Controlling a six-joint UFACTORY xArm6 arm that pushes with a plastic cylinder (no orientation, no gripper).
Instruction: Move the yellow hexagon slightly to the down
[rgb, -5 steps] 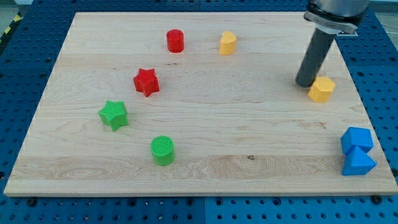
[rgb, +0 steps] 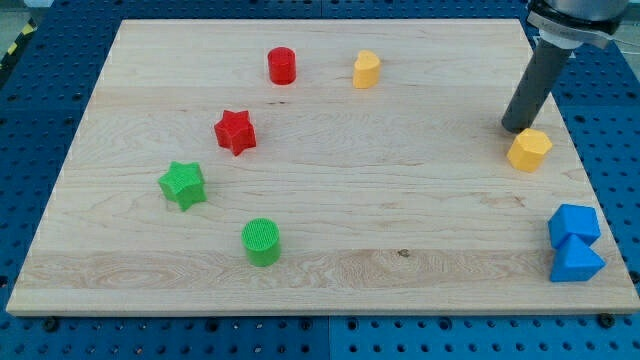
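Observation:
The yellow hexagon (rgb: 529, 150) lies near the board's right edge, at mid height of the view. My tip (rgb: 515, 127) rests on the board right at the hexagon's upper left side, touching or nearly touching it. The dark rod rises from there toward the view's top right.
A second yellow block (rgb: 366, 69) and a red cylinder (rgb: 282, 65) sit near the view's top. A red star (rgb: 235, 132), a green star (rgb: 182, 184) and a green cylinder (rgb: 261, 241) are on the left half. Two blue blocks (rgb: 574, 242) stand at the bottom right corner.
My tip has moved to the view's right and slightly up. The yellow hexagon has shifted a little to the right and slightly down.

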